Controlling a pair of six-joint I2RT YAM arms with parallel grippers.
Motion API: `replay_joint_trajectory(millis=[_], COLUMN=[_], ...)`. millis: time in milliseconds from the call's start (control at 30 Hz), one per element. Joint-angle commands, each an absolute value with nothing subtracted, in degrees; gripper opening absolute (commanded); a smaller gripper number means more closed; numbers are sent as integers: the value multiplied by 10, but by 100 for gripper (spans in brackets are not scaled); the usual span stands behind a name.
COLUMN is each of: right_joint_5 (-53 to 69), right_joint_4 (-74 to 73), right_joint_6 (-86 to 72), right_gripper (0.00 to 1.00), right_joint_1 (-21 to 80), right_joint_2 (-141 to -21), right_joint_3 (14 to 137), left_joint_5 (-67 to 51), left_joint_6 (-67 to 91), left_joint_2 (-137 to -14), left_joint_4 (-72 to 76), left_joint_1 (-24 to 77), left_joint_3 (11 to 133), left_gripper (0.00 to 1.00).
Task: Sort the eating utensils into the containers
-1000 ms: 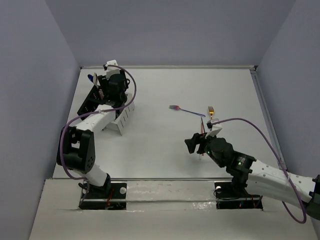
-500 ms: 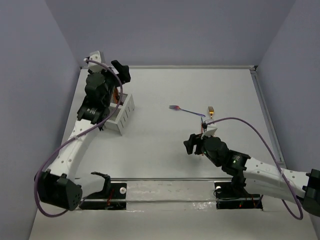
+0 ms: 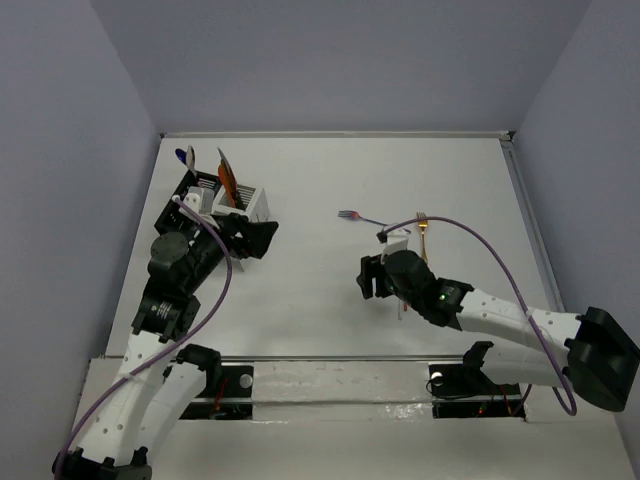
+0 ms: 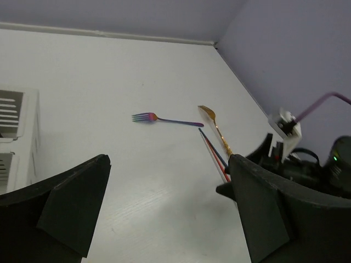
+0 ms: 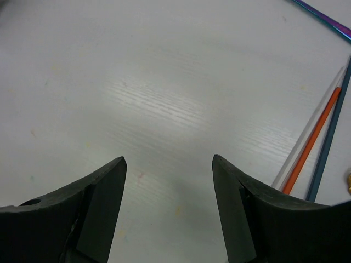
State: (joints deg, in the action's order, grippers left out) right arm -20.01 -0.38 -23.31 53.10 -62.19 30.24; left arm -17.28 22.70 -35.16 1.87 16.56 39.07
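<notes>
The joined containers stand at the far left, the black caddy [image 3: 193, 190] beside the white caddy [image 3: 256, 205]. Several utensils stand in them, among them a blue spoon [image 3: 182, 155] and an orange broad-ended utensil. A purple fork [image 3: 360, 216] [image 4: 164, 119] and a gold fork [image 3: 423, 222] [image 4: 215, 126] lie right of centre. Orange [image 5: 312, 139], white and dark blue sticks lie beside the right arm. My left gripper [image 3: 258, 237] [image 4: 170, 213] is open and empty just in front of the white caddy. My right gripper [image 3: 364, 279] [image 5: 167, 164] is open and empty over bare table left of the sticks.
A raised rim [image 3: 520, 190] runs along the table's right and far edges, with purple walls behind. The right arm's body [image 4: 307, 164] lies over the middle of the sticks. The white caddy's wall [image 4: 16, 137] shows at the left of the left wrist view.
My left arm has pulled back from over the caddies toward the near side and now points right. My right gripper has shifted left and a little away from the sticks.
</notes>
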Motion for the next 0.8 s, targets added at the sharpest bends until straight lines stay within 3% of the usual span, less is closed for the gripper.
replay_joint_trajectory(millis=[0, 233, 500, 767], right_joint_5=[-154, -106, -10, -4], right_joint_4=[-46, -95, -108, -180], right_joint_6=[-200, -115, 26, 88], right_gripper=[69, 68, 64, 65], right_joint_1=[471, 384, 299, 288], right_joint_2=[-676, -769, -935, -1065], right_joint_3=[381, 493, 623, 769], left_joint_5=[-283, -302, -214, -186], left_joint_6=[225, 213, 192, 185], left_joint_2=[-323, -315, -303, -285], left_joint_4=[54, 50, 2, -14], left_joint_1=[168, 168, 232, 258], left_joint_3=[358, 362, 387, 391], left_gripper=[91, 92, 96, 97])
